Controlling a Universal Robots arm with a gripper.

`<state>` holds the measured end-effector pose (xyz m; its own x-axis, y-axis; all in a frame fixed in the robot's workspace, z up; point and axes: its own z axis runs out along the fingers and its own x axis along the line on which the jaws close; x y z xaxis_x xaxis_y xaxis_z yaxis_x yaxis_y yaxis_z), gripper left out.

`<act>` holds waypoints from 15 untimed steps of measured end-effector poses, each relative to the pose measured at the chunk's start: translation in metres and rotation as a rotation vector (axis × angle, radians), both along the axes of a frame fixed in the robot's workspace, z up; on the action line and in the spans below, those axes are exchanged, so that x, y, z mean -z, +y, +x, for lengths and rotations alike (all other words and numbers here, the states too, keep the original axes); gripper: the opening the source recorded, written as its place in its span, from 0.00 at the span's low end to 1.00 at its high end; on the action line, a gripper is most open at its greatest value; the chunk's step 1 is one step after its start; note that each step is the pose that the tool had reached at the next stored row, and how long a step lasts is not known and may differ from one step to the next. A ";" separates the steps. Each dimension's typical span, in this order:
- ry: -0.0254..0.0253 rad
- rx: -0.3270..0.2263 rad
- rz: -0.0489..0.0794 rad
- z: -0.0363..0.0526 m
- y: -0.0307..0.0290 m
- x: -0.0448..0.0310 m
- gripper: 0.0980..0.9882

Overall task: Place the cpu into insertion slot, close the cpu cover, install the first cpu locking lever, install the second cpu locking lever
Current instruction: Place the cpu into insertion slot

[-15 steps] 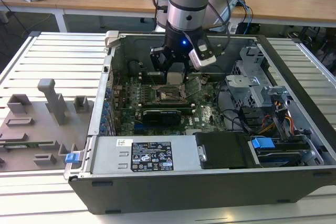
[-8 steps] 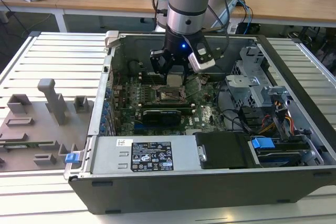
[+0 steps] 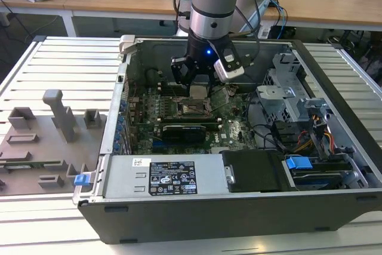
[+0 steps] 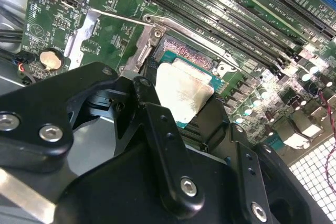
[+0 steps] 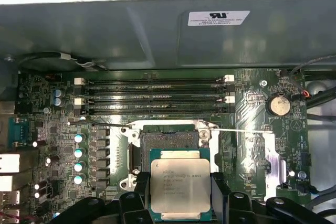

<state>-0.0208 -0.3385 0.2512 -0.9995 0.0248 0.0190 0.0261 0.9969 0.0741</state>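
Gripping the cpu [image 5: 180,184] by its edges, the tool [image 3: 198,88] hovers near the insertion slot [image 5: 169,139], memory slots [image 5: 152,97] just beyond.

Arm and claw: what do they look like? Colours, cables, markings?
Arm: silver-grey cylinder with a pale blue cap and a black wrist band carrying a lit blue light. Black cables loop beside it, and a white-grey module sits on the wrist. Claw: matte black linked bars with silver screws.
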 end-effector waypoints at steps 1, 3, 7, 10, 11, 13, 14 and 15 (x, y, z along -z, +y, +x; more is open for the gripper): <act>0.0000 0.000 0.000 0.0000 0.0001 0.0000 0.50; 0.0000 0.000 0.000 0.0000 0.0001 0.0001 0.50; -0.0001 0.055 -0.001 0.0000 0.0002 0.0002 0.50; 0.0000 0.112 -0.001 0.0000 0.0002 0.0003 0.50; 0.0000 0.127 -0.001 0.0000 0.0001 0.0004 0.50; 0.0001 0.150 -0.001 0.0000 0.0001 0.0005 0.50; 0.0001 0.165 -0.001 0.0000 0.0001 0.0006 0.50; 0.0001 0.177 -0.001 0.0000 0.0001 0.0006 0.50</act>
<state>-0.0209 -0.3383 0.2505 -0.9795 0.2004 0.0190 0.2012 0.9768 0.0732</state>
